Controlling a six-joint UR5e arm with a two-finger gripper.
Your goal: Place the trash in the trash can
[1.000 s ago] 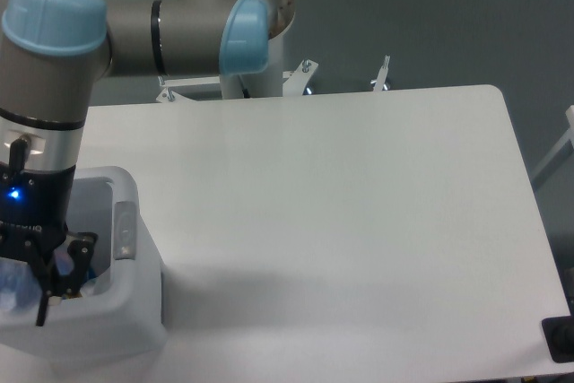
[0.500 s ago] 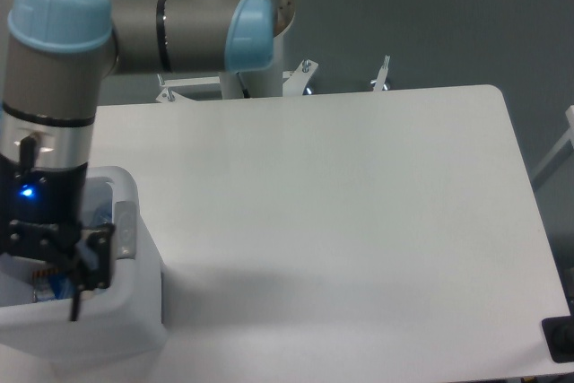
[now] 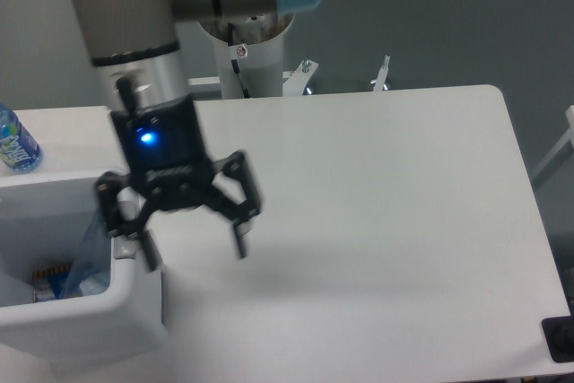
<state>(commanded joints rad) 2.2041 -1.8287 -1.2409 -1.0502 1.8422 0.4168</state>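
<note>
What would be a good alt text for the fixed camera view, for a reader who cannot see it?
An open, empty gripper hangs over the table just right of a white bin at the lower left. Clear plastic and an orange-and-blue packet lie inside the bin, and a blue-labelled bottle stands behind it.

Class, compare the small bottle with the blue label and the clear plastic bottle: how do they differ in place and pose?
The blue-label bottle stands on the table behind the trash can; the clear bottle lies inside it. The blue-label bottle is upright; the clear bottle leans against the bin wall. Both are plastic.
</note>
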